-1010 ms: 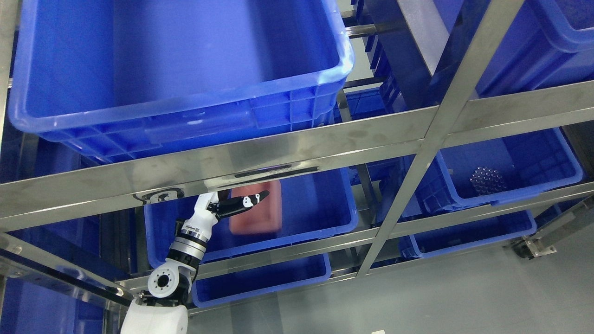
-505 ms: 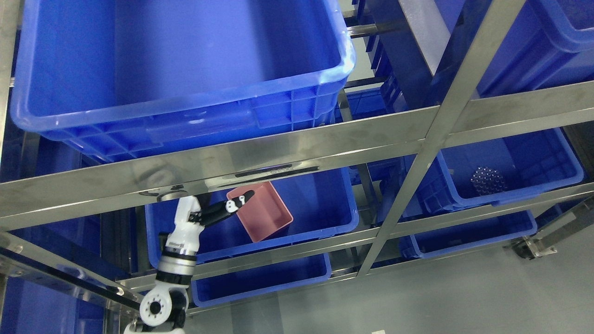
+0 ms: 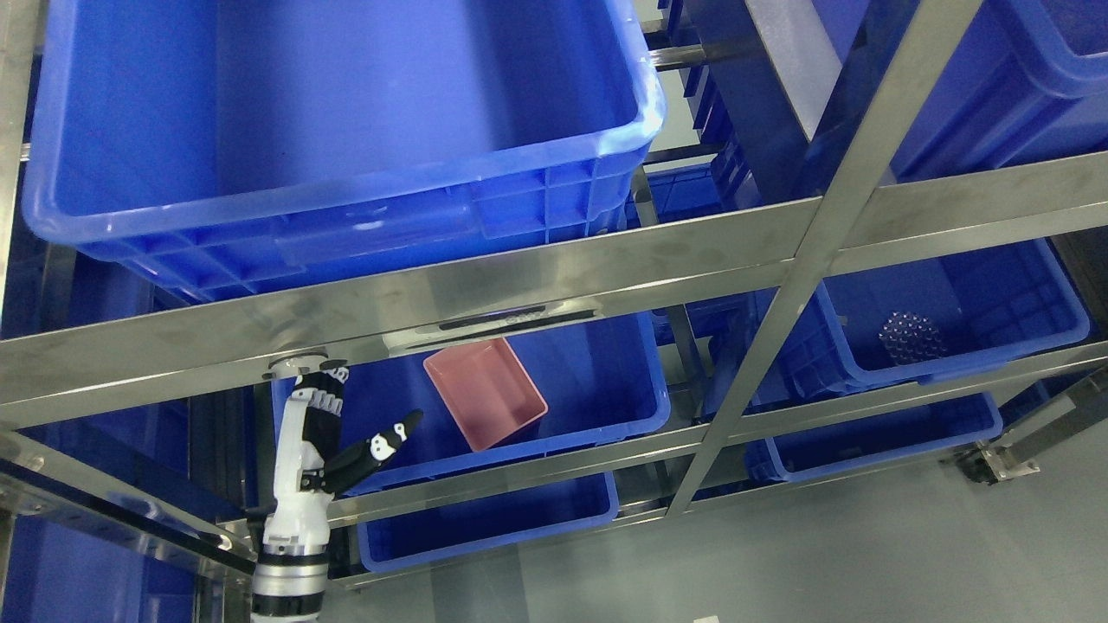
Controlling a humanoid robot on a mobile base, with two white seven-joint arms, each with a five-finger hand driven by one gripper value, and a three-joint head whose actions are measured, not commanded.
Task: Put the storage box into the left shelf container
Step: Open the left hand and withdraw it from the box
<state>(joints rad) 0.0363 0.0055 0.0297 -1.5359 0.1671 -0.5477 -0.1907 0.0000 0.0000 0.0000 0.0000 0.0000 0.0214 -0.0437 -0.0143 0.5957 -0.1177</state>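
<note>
A pink storage box [image 3: 486,394] lies open side up inside the blue container [image 3: 606,415] on the left shelf's middle level, near its front. My left hand [image 3: 346,424] is open and empty, raised in front of the container's left front corner, thumb pointing right toward the box but apart from it. Its fingers [image 3: 318,389] reach up to the steel shelf rail [image 3: 519,285]. The right arm is out of view.
A large blue bin [image 3: 346,199] sits on the shelf level above. Another blue bin [image 3: 485,523] sits below. To the right of the upright post [image 3: 779,320], a blue bin [image 3: 952,320] holds a dark studded object [image 3: 909,336]. Grey floor lies at lower right.
The pink box was let go and now rests in the container. My left hand has drawn back and to the left, away from the box, with fingers spread.
</note>
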